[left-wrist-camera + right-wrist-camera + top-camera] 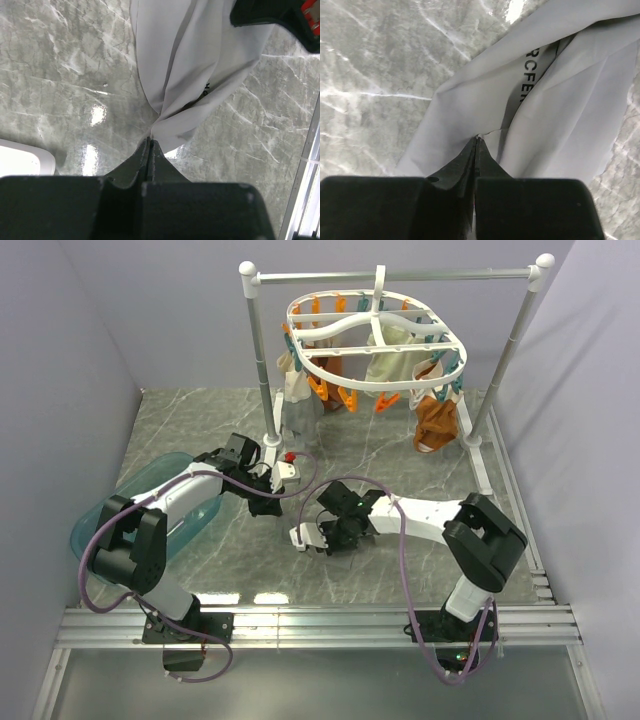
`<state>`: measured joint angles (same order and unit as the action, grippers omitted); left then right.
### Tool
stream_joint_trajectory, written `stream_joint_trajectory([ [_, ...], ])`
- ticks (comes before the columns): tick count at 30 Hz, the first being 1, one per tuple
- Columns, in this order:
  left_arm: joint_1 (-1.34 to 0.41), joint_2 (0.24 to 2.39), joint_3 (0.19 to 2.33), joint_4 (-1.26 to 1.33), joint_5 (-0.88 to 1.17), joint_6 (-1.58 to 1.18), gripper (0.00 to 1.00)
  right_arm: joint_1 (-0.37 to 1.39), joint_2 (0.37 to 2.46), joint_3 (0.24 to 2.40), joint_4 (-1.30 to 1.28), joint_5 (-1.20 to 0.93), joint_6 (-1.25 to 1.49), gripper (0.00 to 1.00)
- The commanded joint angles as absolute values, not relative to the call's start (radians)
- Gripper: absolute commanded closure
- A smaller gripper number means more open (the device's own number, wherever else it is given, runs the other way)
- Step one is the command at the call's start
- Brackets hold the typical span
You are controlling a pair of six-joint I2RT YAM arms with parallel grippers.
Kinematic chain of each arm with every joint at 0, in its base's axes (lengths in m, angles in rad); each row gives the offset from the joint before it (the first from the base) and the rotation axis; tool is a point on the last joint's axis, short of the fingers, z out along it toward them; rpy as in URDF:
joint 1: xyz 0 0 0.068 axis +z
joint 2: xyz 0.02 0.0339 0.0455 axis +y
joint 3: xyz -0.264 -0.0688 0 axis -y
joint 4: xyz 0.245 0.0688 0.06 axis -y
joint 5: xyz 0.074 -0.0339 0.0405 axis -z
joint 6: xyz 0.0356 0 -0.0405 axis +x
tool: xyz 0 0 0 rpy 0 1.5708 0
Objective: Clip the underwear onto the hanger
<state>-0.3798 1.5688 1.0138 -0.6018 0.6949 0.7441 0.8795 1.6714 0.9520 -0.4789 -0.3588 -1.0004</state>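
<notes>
The underwear point(190, 60) is a limp, plain grey cloth hanging in folds just over the marble table. In the left wrist view my left gripper point(150, 141) is shut on its lower edge. The right wrist view shows the underwear point(570, 125) spread wider, with a darker lettered waistband point(527, 70); my right gripper point(477, 138) is shut on a fold of it. From above, the left gripper point(266, 502) and right gripper point(335, 538) sit low and close together at mid-table. The hanger point(375, 335), a white oval frame with orange and teal pegs, hangs at the back, well away from both.
The hanger hangs from a white rail stand point(400, 278) with posts at both sides. A brown-orange garment point(435, 420) and cream cloths point(395, 360) are pegged on it. A teal tub point(150, 495) lies at the left, under the left arm. Walls close in on both sides.
</notes>
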Motion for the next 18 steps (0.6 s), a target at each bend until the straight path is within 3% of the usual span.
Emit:
stream_joint_trajectory([
  [1, -0.374, 1.545, 1.019, -0.594, 0.730, 0.767, 1.00, 0.885, 1.602, 0.999, -0.528, -0.382, -0.977, 1.00],
  [11, -0.353, 1.497, 1.016, -0.606, 0.732, 0.753, 1.00, 0.775, 1.361, 0.986, -0.610, -0.425, -0.864, 1.00],
  [18, -0.322, 1.399, 1.015, -0.600, 0.756, 0.706, 1.00, 0.562, 1.159, 0.985, -0.647, -0.494, -0.743, 1.00],
])
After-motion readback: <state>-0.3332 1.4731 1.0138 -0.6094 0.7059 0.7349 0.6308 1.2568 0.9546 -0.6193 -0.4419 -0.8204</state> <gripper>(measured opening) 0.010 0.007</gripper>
